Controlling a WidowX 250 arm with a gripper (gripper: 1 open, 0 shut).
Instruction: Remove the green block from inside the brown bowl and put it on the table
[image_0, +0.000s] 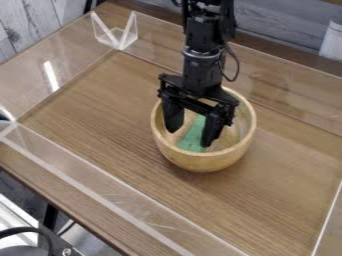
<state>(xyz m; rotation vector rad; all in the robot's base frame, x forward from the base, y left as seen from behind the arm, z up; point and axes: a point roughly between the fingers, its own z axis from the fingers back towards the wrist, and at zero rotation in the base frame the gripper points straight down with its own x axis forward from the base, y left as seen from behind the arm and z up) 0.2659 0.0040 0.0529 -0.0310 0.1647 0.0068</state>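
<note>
The brown bowl (171, 153) stands near the middle of the table (94, 110). Inside it lies the green block (198, 134), leaning against the bowl's inner wall. My gripper (195, 124) points straight down into the bowl with its black fingers (173, 112) spread open on either side of the block. I cannot tell whether the fingers touch the block. The upper part of the block is partly hidden by the fingers.
Low clear acrylic walls (80, 190) edge the tabletop on all sides. A clear folded acrylic piece (118, 30) stands at the back left corner. Bare wood-grain surface spreads left and in front of the bowl.
</note>
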